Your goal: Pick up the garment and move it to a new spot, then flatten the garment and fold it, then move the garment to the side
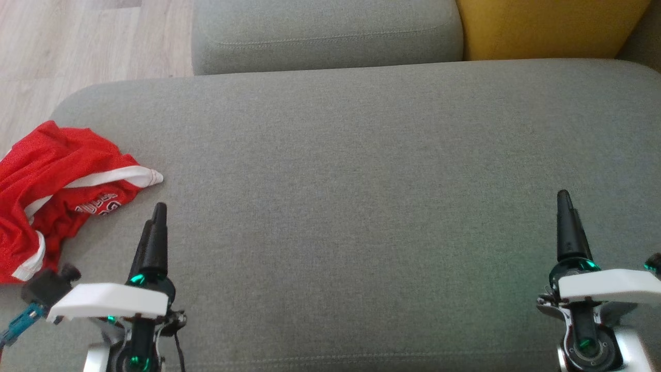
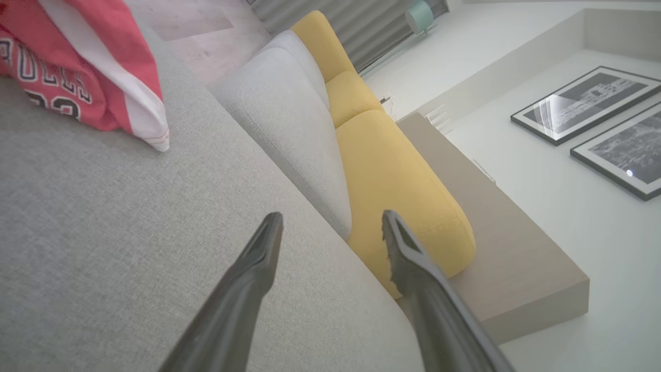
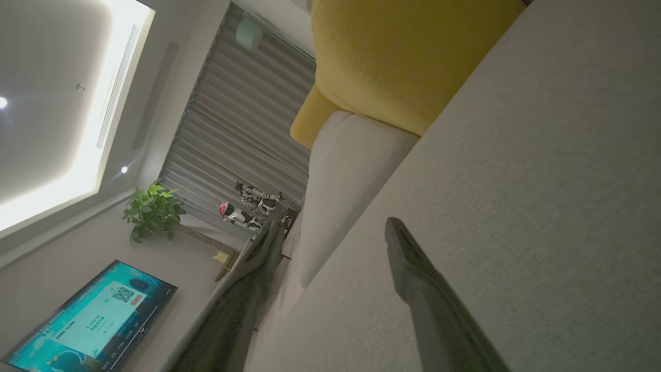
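First step in hand: the garment (image 1: 57, 191), a red jersey with white trim, lies crumpled at the left end of the grey sofa seat (image 1: 361, 181), not yet picked up. The left gripper (image 2: 333, 219) hovers just beside it, jaws wide apart and empty. The right gripper (image 3: 330, 227) hovers well apart at the right end, also wide and empty. Next, I judge, the left arm must swing left, drop onto a fold and carry it to the bare middle of the seat. Nothing lies between. A grey back cushion (image 1: 325, 36) and a yellow cushion (image 1: 547, 26) stand behind. The garment runs out of view at the left, so any overhang toward the floor (image 1: 77, 41) cannot be told
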